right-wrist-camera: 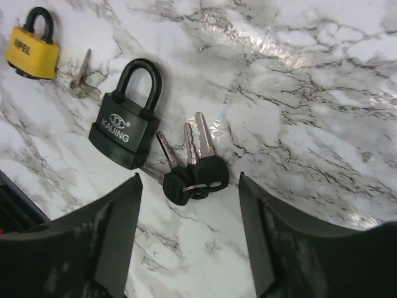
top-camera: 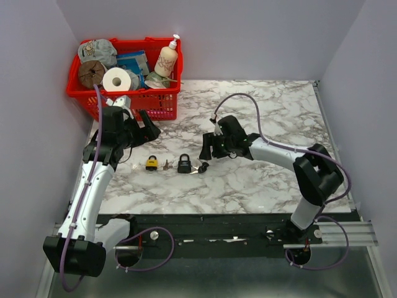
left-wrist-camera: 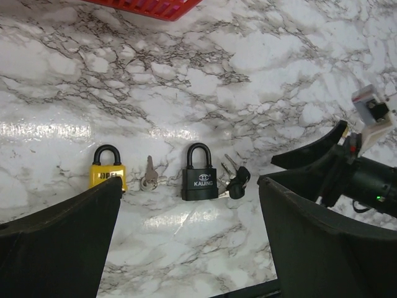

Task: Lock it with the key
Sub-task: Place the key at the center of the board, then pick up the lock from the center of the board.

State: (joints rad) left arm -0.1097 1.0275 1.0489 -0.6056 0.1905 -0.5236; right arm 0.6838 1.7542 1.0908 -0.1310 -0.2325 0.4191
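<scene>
A black padlock (top-camera: 184,164) lies flat on the marble table, also in the left wrist view (left-wrist-camera: 199,174) and the right wrist view (right-wrist-camera: 127,118). A bunch of black-headed keys (right-wrist-camera: 193,167) on a ring lies just right of it (top-camera: 201,167) (left-wrist-camera: 234,179). A yellow padlock (top-camera: 152,163) (left-wrist-camera: 107,169) (right-wrist-camera: 31,45) lies to the left with a small silver key (left-wrist-camera: 148,176) (right-wrist-camera: 80,79) beside it. My right gripper (right-wrist-camera: 189,211) is open, hovering just above and behind the black keys (top-camera: 208,151). My left gripper (left-wrist-camera: 189,205) is open and empty, above the table behind the yellow padlock (top-camera: 144,128).
A red basket (top-camera: 162,104) holding a toilet roll, bottle and packets stands at the back left, right behind my left gripper. White walls close in both sides. The table's dark front edge (top-camera: 229,216) runs below the padlocks.
</scene>
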